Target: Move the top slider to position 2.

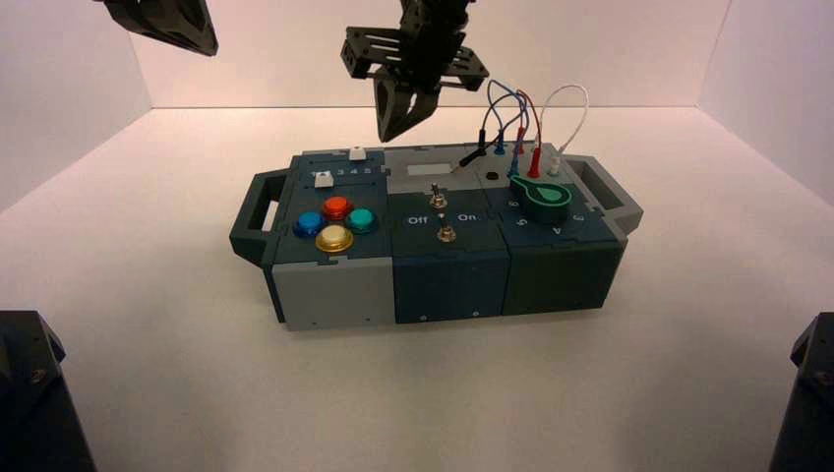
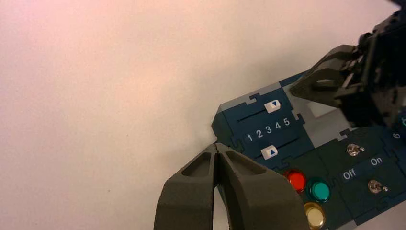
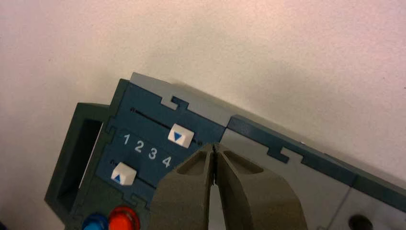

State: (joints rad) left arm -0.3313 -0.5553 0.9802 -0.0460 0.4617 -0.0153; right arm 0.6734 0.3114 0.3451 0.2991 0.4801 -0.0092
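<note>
The top slider is a small white knob with a blue triangle, on the far track of the box's left block; it also shows in the high view and the left wrist view. It sits near the 4 and 5 end of the scale. The printed 2 lies to its left, also in the left wrist view. My right gripper is shut and empty, hovering above the box just right of the top slider. My left gripper is shut and empty, raised at the far left.
The lower slider sits by the 2. Coloured round buttons, two toggle switches, a green dial and plugged wires fill the rest of the box. The box has a handle at each end.
</note>
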